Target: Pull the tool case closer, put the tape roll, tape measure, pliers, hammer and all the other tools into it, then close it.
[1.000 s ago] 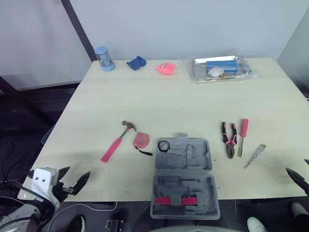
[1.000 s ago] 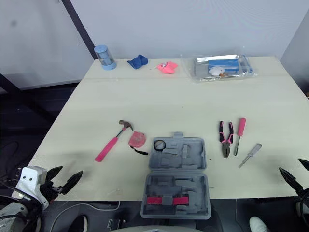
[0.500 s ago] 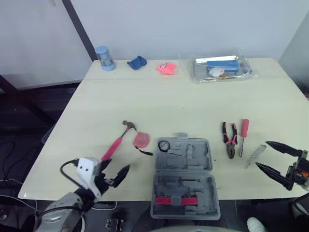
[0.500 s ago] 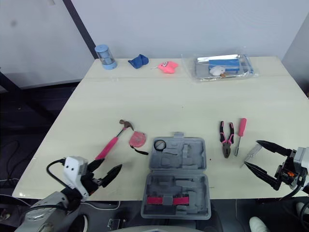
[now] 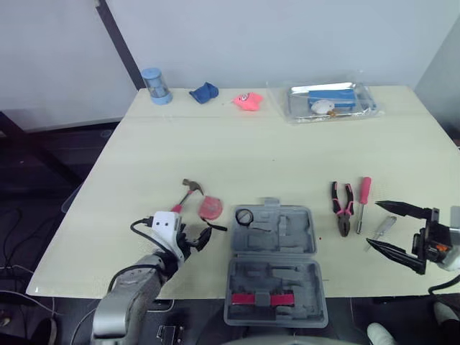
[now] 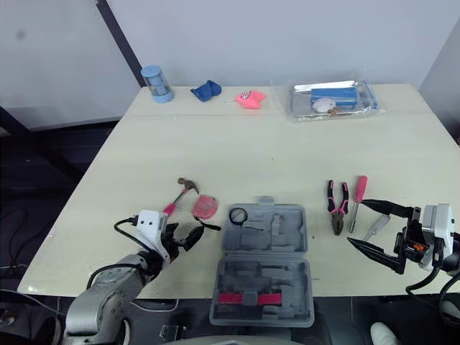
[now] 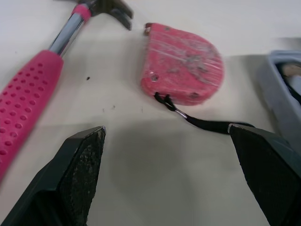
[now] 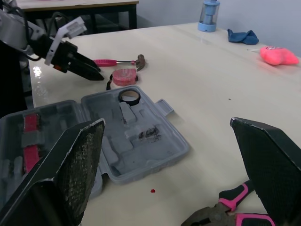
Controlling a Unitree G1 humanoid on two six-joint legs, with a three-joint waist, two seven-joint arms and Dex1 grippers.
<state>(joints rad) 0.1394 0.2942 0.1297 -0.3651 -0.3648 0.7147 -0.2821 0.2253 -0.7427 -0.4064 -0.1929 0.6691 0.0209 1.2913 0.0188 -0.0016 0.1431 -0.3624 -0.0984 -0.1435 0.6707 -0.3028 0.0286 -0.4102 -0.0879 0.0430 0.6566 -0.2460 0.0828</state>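
We find no lettering, number, brand or sign here that we can read. The pink tape measure (image 7: 183, 63), which we see closest, shows a scuffed face with no legible print. The grey tool case (image 6: 284, 244) has a pink strip (image 6: 244, 297) in its near half, but we cannot tell whether anything is printed on it. Any marking on the clear packet (image 5: 329, 100) at the far side is too small for us to make out.
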